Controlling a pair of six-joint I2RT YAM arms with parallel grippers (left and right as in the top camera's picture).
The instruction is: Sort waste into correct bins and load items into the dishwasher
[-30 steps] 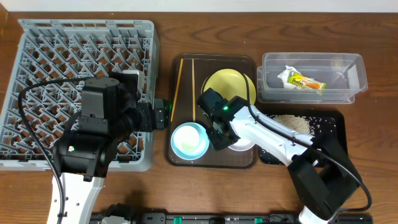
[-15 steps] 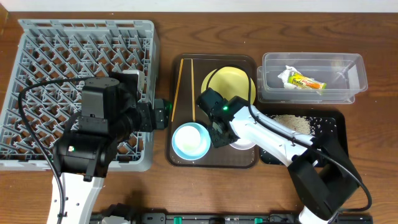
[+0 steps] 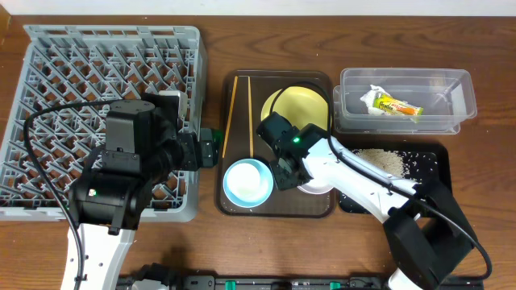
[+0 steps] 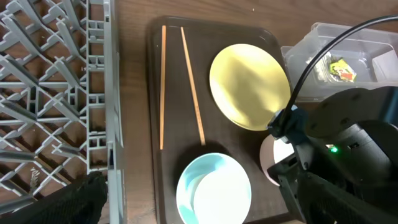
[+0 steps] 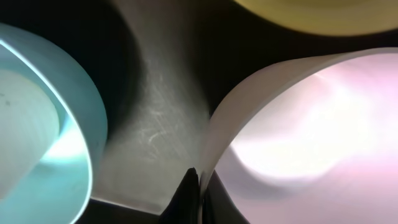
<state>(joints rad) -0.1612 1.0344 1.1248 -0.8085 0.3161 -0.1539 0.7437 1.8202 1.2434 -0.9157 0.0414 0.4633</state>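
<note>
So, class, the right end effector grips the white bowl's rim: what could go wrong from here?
1. The right end effector holds the white bowl by a thin edge of rim only; it may tilt or slip on lifting.
2. The light blue bowl and yellow plate sit close beside it, so a swing could knock them.
3. The left arm hangs over the dish rack, perhaps blocking delivery.

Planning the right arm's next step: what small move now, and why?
Probably a short straight lift: the right gripper is shut on the rim of the white bowl, which sits on the brown tray close beside the light blue bowl, so rising first avoids knocking it.
</note>
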